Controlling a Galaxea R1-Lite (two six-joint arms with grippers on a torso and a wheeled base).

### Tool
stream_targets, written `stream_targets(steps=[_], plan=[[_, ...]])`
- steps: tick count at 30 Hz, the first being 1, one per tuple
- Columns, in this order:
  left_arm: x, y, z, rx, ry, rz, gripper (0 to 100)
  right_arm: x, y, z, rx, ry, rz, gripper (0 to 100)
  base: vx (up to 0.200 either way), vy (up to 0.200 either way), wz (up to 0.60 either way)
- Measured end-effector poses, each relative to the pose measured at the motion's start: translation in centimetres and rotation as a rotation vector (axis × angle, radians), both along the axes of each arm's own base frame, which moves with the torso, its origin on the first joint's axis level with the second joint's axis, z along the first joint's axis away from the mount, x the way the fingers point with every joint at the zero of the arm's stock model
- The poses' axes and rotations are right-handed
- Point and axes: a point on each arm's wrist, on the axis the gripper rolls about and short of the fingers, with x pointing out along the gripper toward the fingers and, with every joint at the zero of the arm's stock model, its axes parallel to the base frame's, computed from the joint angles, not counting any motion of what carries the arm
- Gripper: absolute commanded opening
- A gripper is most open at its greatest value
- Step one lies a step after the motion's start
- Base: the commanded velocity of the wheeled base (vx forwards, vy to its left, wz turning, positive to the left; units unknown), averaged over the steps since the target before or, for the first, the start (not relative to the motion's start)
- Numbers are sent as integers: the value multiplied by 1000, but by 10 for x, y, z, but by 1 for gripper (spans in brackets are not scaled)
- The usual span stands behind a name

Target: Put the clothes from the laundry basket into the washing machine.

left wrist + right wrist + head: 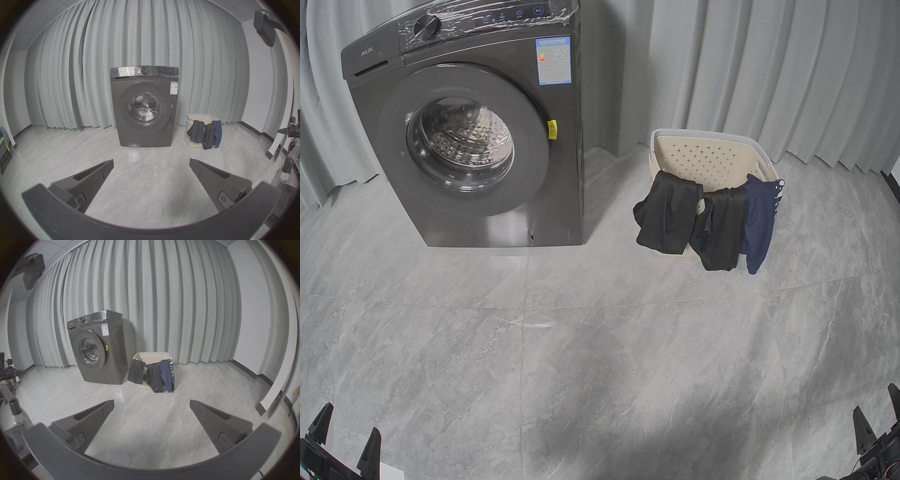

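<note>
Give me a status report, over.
Left gripper, right gripper open, empty. Three clothes draped over basket rim. Washing machine door looks shut.

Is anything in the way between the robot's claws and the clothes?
Nothing visible. Only bare floor lies between the left claw, the right claw and the clothes draped over the basket rim.

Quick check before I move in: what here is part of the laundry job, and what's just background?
Job: washing machine; laundry basket; black garment, second black garment and navy garment, all draped over the basket's front rim; left gripper and right gripper, both open, holding nothing.
Background: grey curtains; tiled floor.
</note>
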Motion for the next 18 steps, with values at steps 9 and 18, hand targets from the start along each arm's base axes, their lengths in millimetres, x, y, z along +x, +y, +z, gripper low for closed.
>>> stream_targets(steps=[9, 18], plan=[[0, 0, 0, -2, 0, 1, 100, 0, 0, 0, 0, 0, 0, 100, 0, -200, 0], [0, 0, 0, 2, 0, 0, 100, 0, 0, 0, 0, 0, 0, 100, 0, -111, 0]])
